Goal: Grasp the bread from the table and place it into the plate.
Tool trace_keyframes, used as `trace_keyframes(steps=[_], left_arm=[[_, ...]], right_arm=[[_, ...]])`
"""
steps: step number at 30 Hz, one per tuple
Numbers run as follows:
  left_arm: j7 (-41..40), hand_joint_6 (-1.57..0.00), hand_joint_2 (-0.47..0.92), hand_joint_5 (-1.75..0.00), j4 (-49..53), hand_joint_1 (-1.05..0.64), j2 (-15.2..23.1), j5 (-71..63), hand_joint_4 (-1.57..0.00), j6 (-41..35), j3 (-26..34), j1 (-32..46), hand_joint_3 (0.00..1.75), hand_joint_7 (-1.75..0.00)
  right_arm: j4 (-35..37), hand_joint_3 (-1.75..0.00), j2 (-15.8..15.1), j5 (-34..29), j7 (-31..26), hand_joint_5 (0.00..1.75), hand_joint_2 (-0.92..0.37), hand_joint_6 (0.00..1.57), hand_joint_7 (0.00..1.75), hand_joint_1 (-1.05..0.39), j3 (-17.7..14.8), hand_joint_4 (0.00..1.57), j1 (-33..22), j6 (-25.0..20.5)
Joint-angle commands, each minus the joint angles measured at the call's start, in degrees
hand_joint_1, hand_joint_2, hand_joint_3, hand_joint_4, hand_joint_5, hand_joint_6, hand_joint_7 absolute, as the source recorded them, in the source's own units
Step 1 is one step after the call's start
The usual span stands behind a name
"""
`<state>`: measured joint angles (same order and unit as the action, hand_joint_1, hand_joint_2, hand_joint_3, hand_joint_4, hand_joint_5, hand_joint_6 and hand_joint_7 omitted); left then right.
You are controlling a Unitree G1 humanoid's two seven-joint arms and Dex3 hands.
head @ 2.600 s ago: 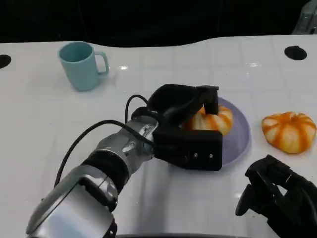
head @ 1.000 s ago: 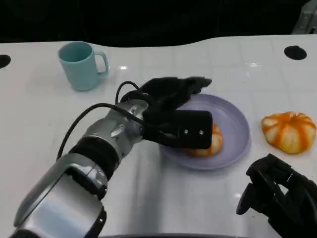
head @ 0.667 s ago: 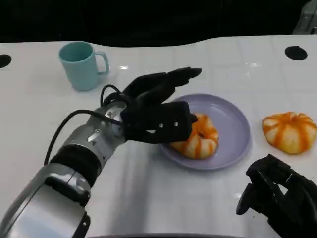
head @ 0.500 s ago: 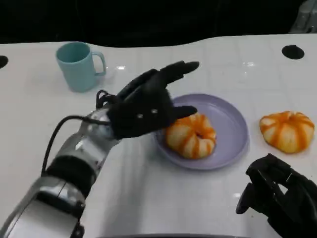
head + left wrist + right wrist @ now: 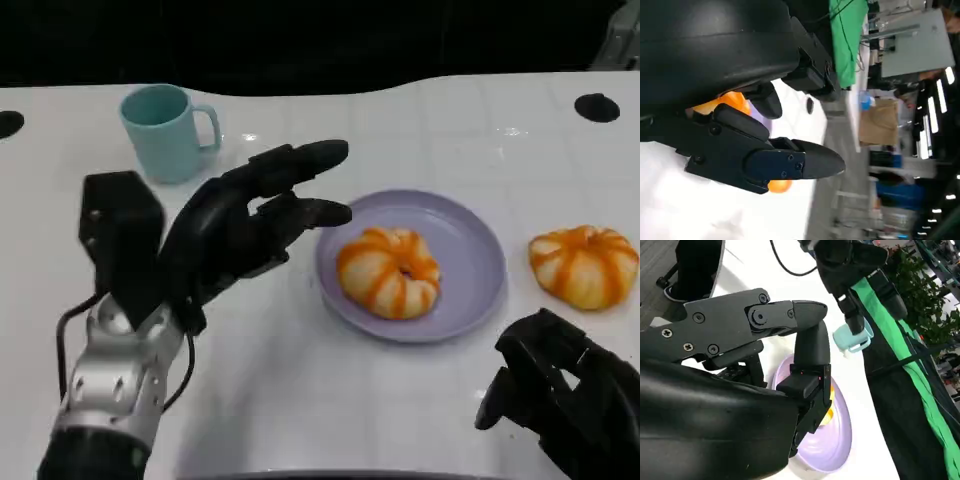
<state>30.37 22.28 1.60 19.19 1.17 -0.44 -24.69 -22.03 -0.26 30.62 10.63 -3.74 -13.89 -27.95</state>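
An orange-and-white striped bread [image 5: 389,271] lies in the lavender plate [image 5: 470,245] at the table's middle, left of the plate's centre. My left hand [image 5: 235,229] hovers to the left of the plate, raised, fingers spread and holding nothing. A second striped bread [image 5: 584,263] rests on the table right of the plate. My right hand [image 5: 560,404] sits low at the near right, fingers curled in with nothing in them. The right wrist view shows the plate [image 5: 832,440] past my right hand's fingers [image 5: 810,347]. In the left wrist view, bits of orange bread [image 5: 725,102] peek behind my left hand's fingers [image 5: 770,157].
A teal mug [image 5: 163,130] stands at the back left, its handle to the right; it also appears in the right wrist view [image 5: 852,339]. Dark round holes [image 5: 596,106] mark the white table's far corners. The table's far edge meets darkness.
My left hand let go of the bread in the plate, then drew back to the left and lifted with its fingers spread. The right hand stayed put.
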Motion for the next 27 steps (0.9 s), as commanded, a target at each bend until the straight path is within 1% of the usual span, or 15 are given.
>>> trace_keyframes(steps=[1, 2, 3, 4, 5, 7, 10, 11, 13, 15, 16, 19, 24, 27], left_arm=[[-0.51, -0.67, 0.92, -1.18, -7.09, -0.68, -0.73, 5.69, -0.49, -7.85, 2.39, 5.07, 0.44, -0.38], [-1.38, -0.68, 0.92, -1.30, -9.77, -0.67, -1.43, 8.41, -0.56, -11.40, 3.36, 7.15, 0.44, -0.62], [-2.48, -0.68, 0.92, -1.37, -12.42, -0.68, -2.05, 10.92, -0.61, -14.76, 4.26, 9.05, 0.44, -0.79], [-3.85, -0.65, 0.92, -1.48, -14.93, -0.67, -2.73, 13.48, -0.63, -17.97, 5.28, 10.75, 0.44, -1.00], [-4.97, -0.61, 0.92, -1.56, -16.64, -0.66, -3.12, 15.00, -0.64, -20.05, 5.93, 11.73, 0.45, -1.16], [-8.55, -0.58, 0.92, -1.63, -20.52, -0.63, -4.12, 17.48, -0.67, -24.32, 7.20, 13.83, 0.44, -1.31], [-10.66, -0.58, 0.92, -1.66, -22.92, -0.63, -4.50, 18.40, -0.69, -27.03, 7.77, 14.70, 0.44, -1.35], [-12.30, -0.58, 0.92, -1.66, -24.93, -0.63, -4.90, 20.27, -0.69, -29.69, 8.43, 16.28, 0.43, -1.35], [-14.76, -0.51, 0.92, -1.73, -28.36, -0.58, -5.59, 22.68, -0.74, -33.25, 9.11, 19.32, 0.45, -1.57], [-15.90, -0.49, 0.92, -1.74, -31.19, -0.57, -5.89, 22.68, -0.78, -34.09, 8.55, 22.68, 0.48, -1.69], [-16.15, -0.51, 0.92, -1.74, -32.06, -0.56, -5.95, 22.48, -0.80, -34.18, 8.29, 23.73, 0.51, -1.72], [-16.46, -0.55, 0.92, -1.75, -33.75, -0.55, -5.89, 21.30, -0.82, -33.56, 7.41, 26.04, 0.55, -1.74], [-16.71, -0.55, 0.92, -1.75, -34.17, -0.55, -5.82, 21.28, -0.82, -33.42, 7.13, 26.47, 0.56, -1.75], [-17.49, -0.57, 0.92, -1.75, -35.65, -0.54, -5.87, 19.68, -0.83, -32.58, 6.40, 31.51, 0.50, -1.75]], right_arm=[[-0.72, -0.25, -0.51, 0.17, -0.30, 1.75, -0.92, 0.54, 1.55, -0.49, -0.38, 0.63, -0.22, -0.19], [-0.78, -0.25, -0.52, 0.14, -0.41, 1.75, -0.92, 0.54, 1.55, -0.49, -0.35, 0.63, -0.23, -0.33], [-0.86, -0.25, -0.53, 0.06, -0.48, 1.75, -0.92, 0.54, 1.55, -0.49, -0.30, 0.63, -0.25, -0.38], [-0.98, -0.25, -0.50, 0.01, -0.65, 1.75, -0.92, 0.54, 1.55, -0.49, -0.27, 0.63, -0.27, -0.50], [-1.05, -0.25, -0.49, -0.02, -0.77, 1.75, -0.92, 0.54, 1.55, -0.49, -0.25, 0.63, -0.28, -0.56], [-1.09, -0.26, -0.61, -0.13, -0.67, 1.75, -0.92, 0.53, 1.55, -0.49, -0.16, 0.63, -0.29, -0.40], [-1.08, -0.27, -0.67, -0.17, -0.59, 1.75, -0.92, 0.53, 1.55, -0.49, -0.12, 0.63, -0.29, -0.32], [-1.30, -0.27, -0.55, -0.01, -0.83, 1.75, -0.92, 0.53, 1.55, -0.49, -0.17, 0.63, -0.35, -0.59], [-1.62, -0.27, -0.33, 0.21, -1.16, 1.75, -0.92, 0.53, 1.54, -0.49, -0.22, 0.62, -0.45, -0.94], [-1.80, -0.27, -0.33, 0.20, -1.18, 1.75, -0.92, 0.53, 1.54, -0.49, -0.17, 0.63, -0.49, -1.11], [-1.82, -0.27, -0.34, 0.24, -1.15, 1.75, -0.92, 0.52, 1.54, -0.50, -0.16, 0.63, -0.49, -1.16], [-1.92, -0.26, -0.31, 0.18, -1.27, 1.75, -0.92, 0.52, 1.55, -0.50, -0.16, 0.63, -0.48, -1.21], [-1.94, -0.26, -0.30, 0.17, -1.30, 1.75, -0.92, 0.52, 1.54, -0.50, -0.15, 0.63, -0.48, -1.22], [-2.10, -0.26, -0.39, 0.18, -1.18, 1.75, -0.92, 0.52, 1.55, -0.50, -0.15, 0.63, -0.41, -1.15]])
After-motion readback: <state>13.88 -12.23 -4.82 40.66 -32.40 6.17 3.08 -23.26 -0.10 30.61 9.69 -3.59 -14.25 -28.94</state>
